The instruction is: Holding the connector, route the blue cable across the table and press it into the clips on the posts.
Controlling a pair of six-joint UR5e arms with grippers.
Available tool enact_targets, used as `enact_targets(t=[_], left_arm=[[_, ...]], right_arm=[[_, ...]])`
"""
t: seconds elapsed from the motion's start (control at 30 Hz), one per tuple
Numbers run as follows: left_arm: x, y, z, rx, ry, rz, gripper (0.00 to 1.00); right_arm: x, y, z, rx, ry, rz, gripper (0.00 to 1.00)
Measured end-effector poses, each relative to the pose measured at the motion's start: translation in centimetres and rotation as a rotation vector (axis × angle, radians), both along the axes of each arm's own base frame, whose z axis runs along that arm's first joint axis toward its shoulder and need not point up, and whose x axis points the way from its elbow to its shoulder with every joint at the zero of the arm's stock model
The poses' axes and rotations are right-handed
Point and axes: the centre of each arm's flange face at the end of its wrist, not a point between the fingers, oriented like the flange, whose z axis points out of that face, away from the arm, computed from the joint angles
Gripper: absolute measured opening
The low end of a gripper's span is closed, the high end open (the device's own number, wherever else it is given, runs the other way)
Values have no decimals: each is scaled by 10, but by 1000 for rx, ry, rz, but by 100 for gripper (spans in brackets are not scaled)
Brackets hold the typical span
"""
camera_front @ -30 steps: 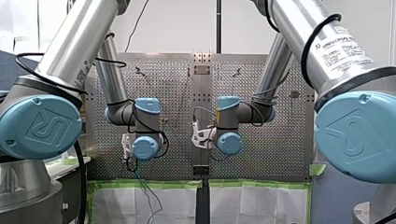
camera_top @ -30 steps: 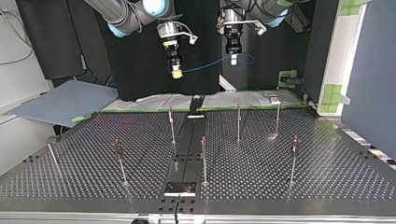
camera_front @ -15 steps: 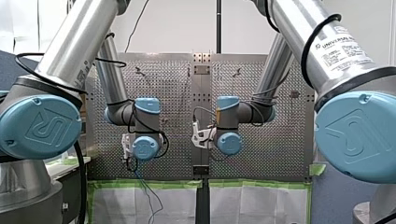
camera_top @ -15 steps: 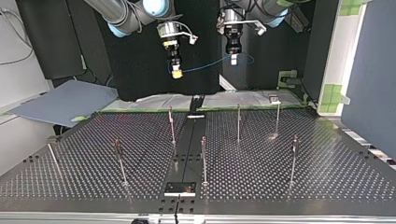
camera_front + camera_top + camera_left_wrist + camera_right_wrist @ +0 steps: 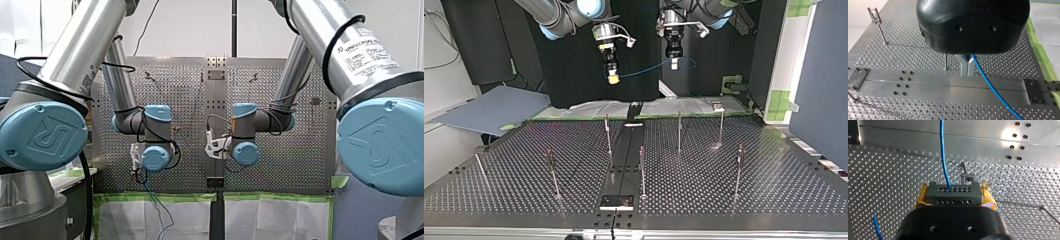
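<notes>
Right pincer [image 5: 955,195] clamped tight on grey perforated block connector [image 5: 951,197], thin blue cable [image 5: 942,150] ran ahead to left pincer [image 5: 967,66], pinched closed around it. Risk imo: slack could've snagged slim metal post [image 5: 965,173] below, missing clip.

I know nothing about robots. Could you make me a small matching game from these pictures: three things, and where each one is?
Things:
1. connector
2. blue cable
3. posts

Places:
a. standing upright on the table
b. strung in the air between my left gripper and my right gripper
c. clamped between yellow pads

Pairs: 1-c, 2-b, 3-a
</notes>
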Motion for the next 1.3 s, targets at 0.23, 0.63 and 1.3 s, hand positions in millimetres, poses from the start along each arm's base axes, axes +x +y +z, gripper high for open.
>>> enact_targets(t=[0.23,0.63,1.3], left_arm=[[0,0,0,1,0,0,0],[0,0,0,2,0,0,0],[-13,11,-16,111,85,4,0]], right_arm=[[0,0,0,0,0,-1,0],[0,-1,0,0,0,-2,0],[-2,-6,-32,49,106,-11,0]])
